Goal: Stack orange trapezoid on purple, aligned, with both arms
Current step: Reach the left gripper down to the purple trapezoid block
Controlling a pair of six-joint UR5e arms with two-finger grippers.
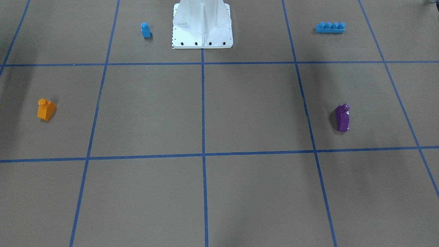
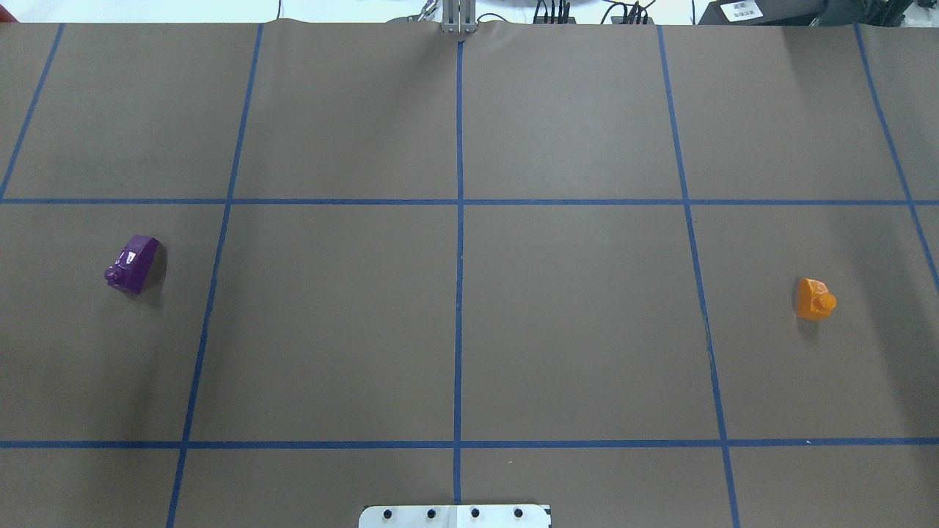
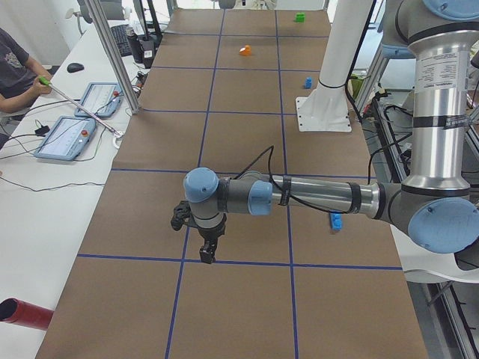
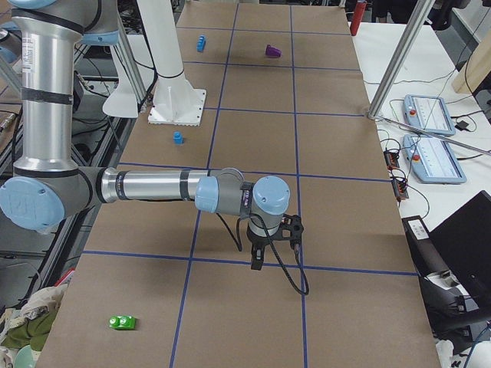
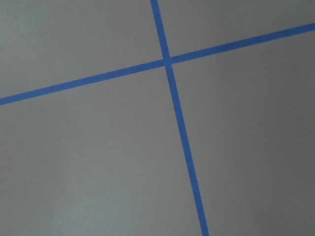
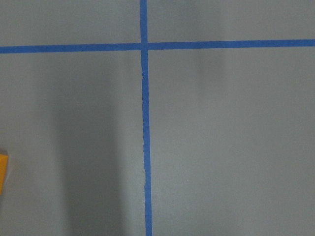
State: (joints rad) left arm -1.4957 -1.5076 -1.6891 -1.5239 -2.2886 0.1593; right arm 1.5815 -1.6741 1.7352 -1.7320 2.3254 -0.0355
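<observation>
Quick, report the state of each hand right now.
Left hand: empty, above the table; open or closed cannot be told, as only a side view shows it.
Right hand: empty, above the table; open or closed cannot be told, as only a side view shows it.

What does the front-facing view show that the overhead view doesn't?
Only front-facing: a small blue brick and a long blue brick. Only overhead: the table's far edge with cables. Both: the orange brick and purple brick, far apart on opposite sides, the blue tape grid, and the white base plate.
</observation>
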